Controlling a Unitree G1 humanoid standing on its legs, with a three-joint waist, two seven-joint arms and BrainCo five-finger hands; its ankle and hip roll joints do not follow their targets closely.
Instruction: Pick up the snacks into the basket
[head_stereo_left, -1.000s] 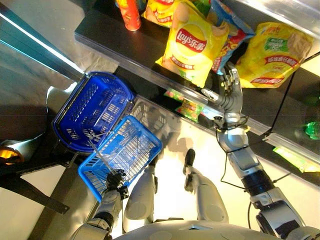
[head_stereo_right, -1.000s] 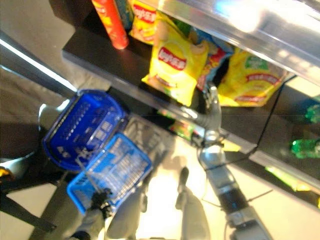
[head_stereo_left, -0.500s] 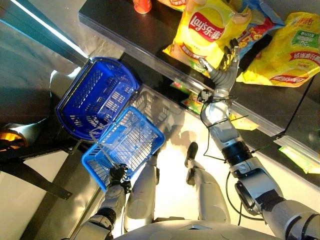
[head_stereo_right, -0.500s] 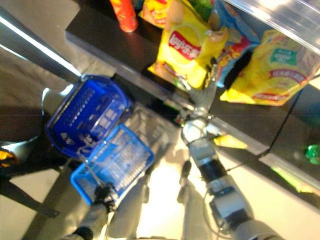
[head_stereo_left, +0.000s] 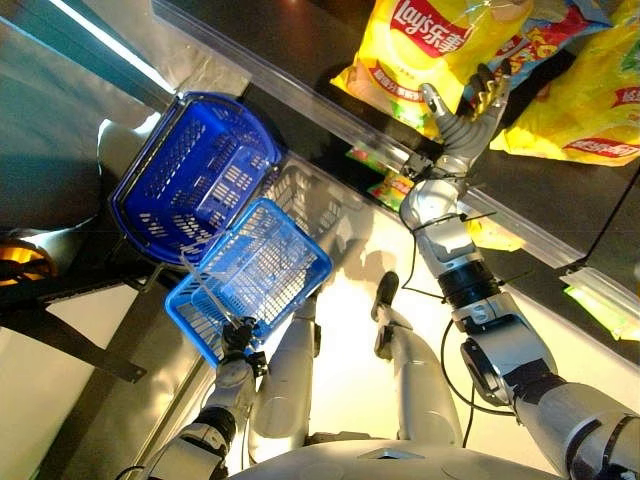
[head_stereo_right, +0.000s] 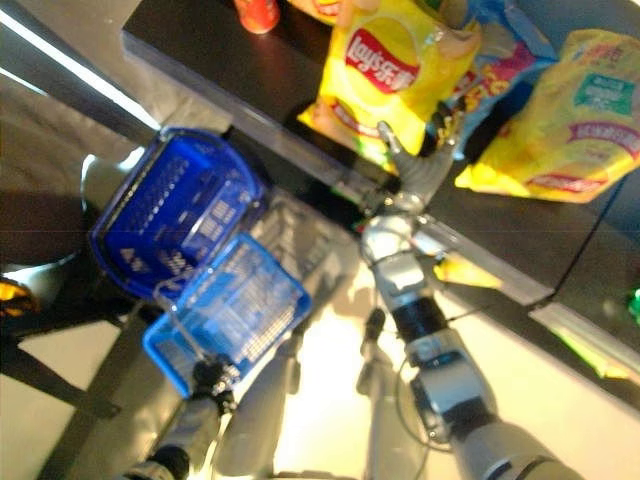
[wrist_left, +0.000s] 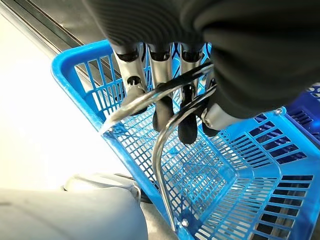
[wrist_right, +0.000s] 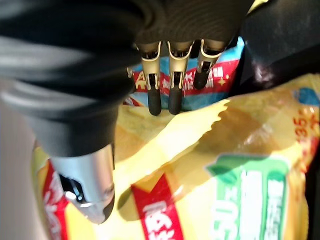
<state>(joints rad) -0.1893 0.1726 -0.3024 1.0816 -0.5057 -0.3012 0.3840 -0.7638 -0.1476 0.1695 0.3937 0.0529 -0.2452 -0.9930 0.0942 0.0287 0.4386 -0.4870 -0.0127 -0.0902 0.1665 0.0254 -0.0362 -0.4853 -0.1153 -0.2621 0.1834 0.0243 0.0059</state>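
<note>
Left eye view first: your right robot hand (head_stereo_left: 468, 108) is up at one o'clock, fingers spread wide and straight, holding nothing, reaching onto the dark shelf (head_stereo_left: 300, 60). Its fingertips sit at the lower edge of the yellow chip bag (head_stereo_left: 425, 45), with a blue-and-red snack bag (head_stereo_left: 540, 45) just beside it at two o'clock and a second yellow bag (head_stereo_left: 590, 100) off toward three. Down at seven o'clock your left robot hand (head_stereo_left: 238, 338) is curled around the wire handle (head_stereo_left: 205, 295) of the light blue basket (head_stereo_left: 250, 275). A darker blue basket (head_stereo_left: 195, 175) sits touching it at ten o'clock.

Right eye view: same scene. The right robot hand (head_stereo_right: 420, 160) is open between the yellow chip bag (head_stereo_right: 385, 70) and the second yellow bag (head_stereo_right: 580, 110). A red can (head_stereo_right: 258, 12) shows at twelve o'clock on the shelf. The light blue basket (head_stereo_right: 235, 310) hangs from your left robot hand (head_stereo_right: 208, 378) at seven.

Left wrist view: fingers (wrist_left: 162, 95) wrapped round the chrome wire handle (wrist_left: 160, 130), with the light blue basket's (wrist_left: 210, 185) mesh floor beyond and nothing in it.

Right wrist view: fingers (wrist_right: 172, 80) straight and relaxed, thumb (wrist_right: 92, 185) apart, hovering over a yellow bag (wrist_right: 210, 165) with the blue-and-red snack bag (wrist_right: 200, 85) past the fingertips. You can't tell here whether the tips touch. All the snacks are on the shelf
</note>
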